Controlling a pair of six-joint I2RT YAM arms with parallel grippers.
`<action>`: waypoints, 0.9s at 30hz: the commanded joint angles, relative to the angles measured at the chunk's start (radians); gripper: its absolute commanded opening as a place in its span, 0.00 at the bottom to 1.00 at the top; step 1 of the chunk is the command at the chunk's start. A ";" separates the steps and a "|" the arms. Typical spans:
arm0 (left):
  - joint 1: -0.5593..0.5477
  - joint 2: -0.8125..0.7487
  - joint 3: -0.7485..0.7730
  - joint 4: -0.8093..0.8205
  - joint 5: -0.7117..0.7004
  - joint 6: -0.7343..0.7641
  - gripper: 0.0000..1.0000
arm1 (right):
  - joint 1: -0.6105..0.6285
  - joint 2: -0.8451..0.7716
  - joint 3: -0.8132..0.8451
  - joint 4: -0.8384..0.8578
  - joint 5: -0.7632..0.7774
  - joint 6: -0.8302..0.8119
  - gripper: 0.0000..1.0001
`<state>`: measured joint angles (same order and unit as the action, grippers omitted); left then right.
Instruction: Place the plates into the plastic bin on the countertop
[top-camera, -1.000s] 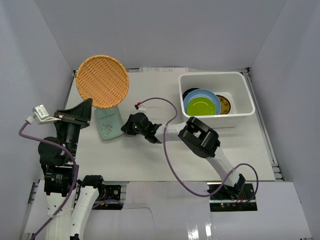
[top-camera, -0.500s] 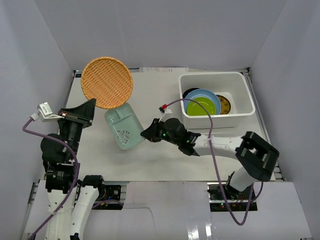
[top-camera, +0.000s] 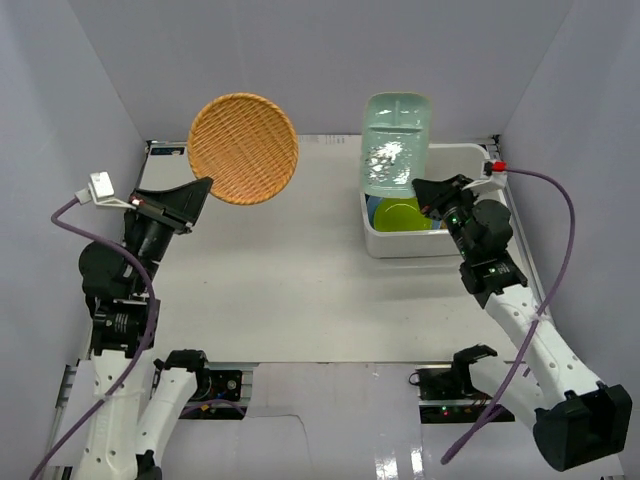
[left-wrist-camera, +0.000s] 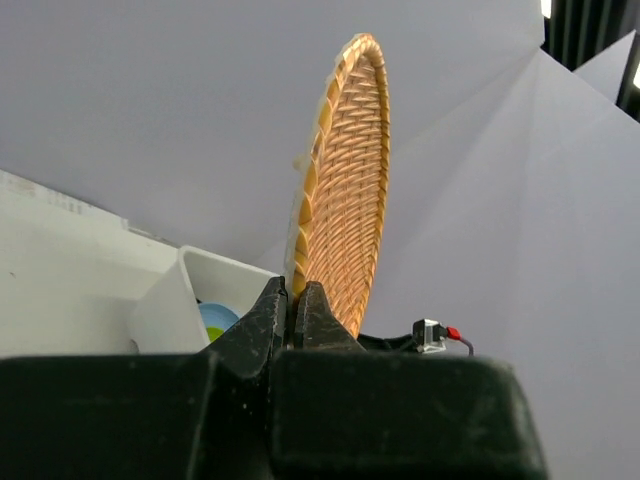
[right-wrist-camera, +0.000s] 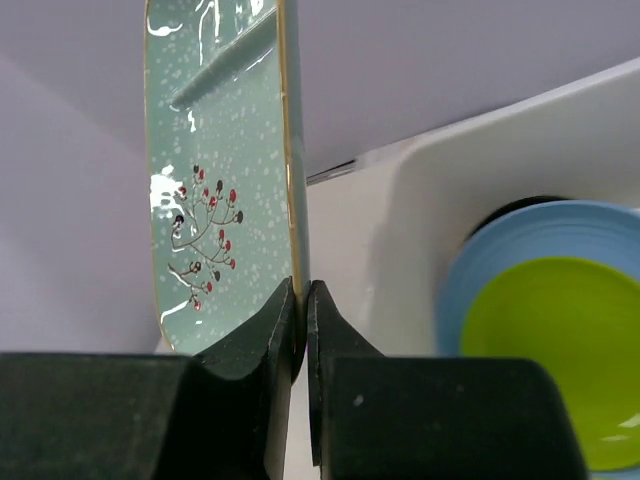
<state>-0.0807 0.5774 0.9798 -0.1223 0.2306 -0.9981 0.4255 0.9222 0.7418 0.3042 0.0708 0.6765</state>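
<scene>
The countertop (top-camera: 290, 290) is bearing the plastic bin (top-camera: 395, 243) at far right. The left gripper (top-camera: 203, 185) is pinching the woven tan plate (top-camera: 243, 149) aloft at left. The right gripper (top-camera: 420, 187) is clamping the pale teal plate (top-camera: 396, 145) above the bin's lime green plate (top-camera: 398, 213).

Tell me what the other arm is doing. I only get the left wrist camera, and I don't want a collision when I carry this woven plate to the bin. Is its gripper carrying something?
Observer: Yes. The right gripper is shut on the edge of a pale teal rectangular plate, held roughly flat.
Operator: Where is that plate relative to the bin?
Observer: In the top camera it appears over the left end of the bin, raised above it and not yet lowered in.
Operator: What lies on top inside?
Observer: A lime green plate rests on a light blue plate.
</scene>
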 joint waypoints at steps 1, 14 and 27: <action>0.002 0.086 0.002 0.114 0.113 -0.074 0.00 | -0.179 -0.031 0.028 -0.017 -0.058 -0.055 0.08; -0.321 0.589 0.144 0.210 0.075 0.061 0.00 | -0.452 0.052 -0.074 -0.080 -0.226 -0.075 0.08; -0.570 1.145 0.589 0.145 -0.036 0.141 0.00 | -0.476 0.063 -0.003 -0.212 -0.212 -0.089 0.88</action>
<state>-0.6235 1.7050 1.4582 0.0162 0.2424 -0.8864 -0.0364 1.0195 0.6731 0.1200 -0.1673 0.5949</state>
